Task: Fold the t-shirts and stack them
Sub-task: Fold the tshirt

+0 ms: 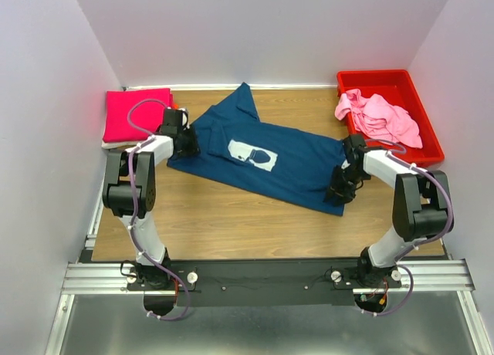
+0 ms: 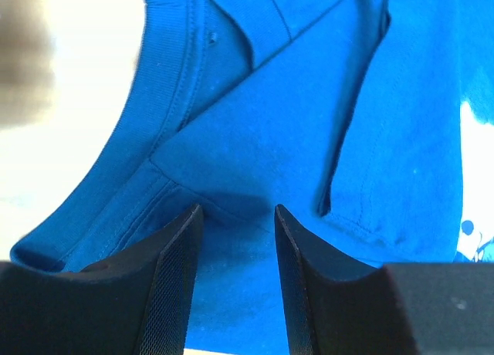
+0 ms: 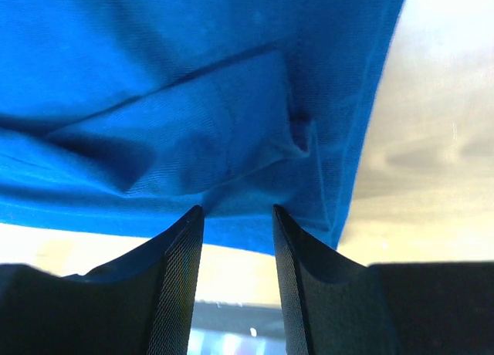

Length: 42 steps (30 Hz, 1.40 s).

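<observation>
Navy t-shirt [image 1: 293,158] flat on surface [image 1: 231,216]. Left tool [image 2: 235,210] half-open over collar [image 2: 166,85]. Right tool [image 3: 235,210] half-open at opposite edge, fabric at tips.

Your top cam sits high behind the arm bases, looking down and forward over the whole table [image 1: 231,224]. Left wrist cam looks out past the left gripper [image 2: 237,208], very close on the collar of the navy t-shirt [image 2: 293,139]. Right wrist cam looks past the right gripper [image 3: 236,208], tight on the shirt's opposite edge, with bare table beyond. All three share that shirt; only the top view shows both ends.
</observation>
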Tool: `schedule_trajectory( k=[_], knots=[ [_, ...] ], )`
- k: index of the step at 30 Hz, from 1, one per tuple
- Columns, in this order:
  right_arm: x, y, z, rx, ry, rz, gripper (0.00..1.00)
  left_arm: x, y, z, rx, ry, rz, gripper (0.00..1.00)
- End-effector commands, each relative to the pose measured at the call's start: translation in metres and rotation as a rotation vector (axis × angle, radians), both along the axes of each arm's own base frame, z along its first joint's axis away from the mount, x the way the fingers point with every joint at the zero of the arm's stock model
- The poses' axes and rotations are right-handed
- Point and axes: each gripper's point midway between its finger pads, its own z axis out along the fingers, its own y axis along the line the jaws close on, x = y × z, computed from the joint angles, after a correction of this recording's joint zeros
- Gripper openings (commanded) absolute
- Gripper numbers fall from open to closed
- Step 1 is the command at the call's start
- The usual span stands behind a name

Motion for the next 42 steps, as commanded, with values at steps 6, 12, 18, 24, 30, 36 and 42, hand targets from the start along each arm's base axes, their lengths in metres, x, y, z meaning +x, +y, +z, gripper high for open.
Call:
schedule_trajectory(
  k=[6, 12, 18, 24, 30, 36, 42],
  knots=[
    [-0.035, -0.007, 0.024, -0.044, 0.080, -0.023, 0.50, -0.082, 0.029, -0.027, 0.090, 0.206, 0.100, 0.50],
    [0.002, 0.001, 0.042, -0.007, 0.009, -0.017, 0.50, -0.059, 0.022, 0.018, 0.100, 0.090, 0.050, 0.50],
    [0.021, 0.002, 0.039, -0.009, 0.000, 0.010, 0.50, -0.035, 0.000, 0.059, 0.059, 0.005, 0.009, 0.50],
    [0.035, -0.012, 0.029, -0.098, -0.006, 0.009, 0.50, -0.031, -0.026, 0.070, 0.006, -0.020, -0.023, 0.51],
    [0.057, -0.022, 0.029, -0.161, -0.056, -0.026, 0.46, -0.036, -0.043, 0.066, -0.033, -0.021, -0.057, 0.51],
    [0.066, -0.035, 0.031, -0.235, -0.083, -0.046, 0.46, -0.038, -0.053, 0.059, -0.057, -0.006, -0.083, 0.51],
    [0.063, -0.035, 0.022, -0.236, -0.068, -0.049, 0.46, -0.044, -0.052, 0.034, -0.058, 0.071, -0.060, 0.51]
  ],
)
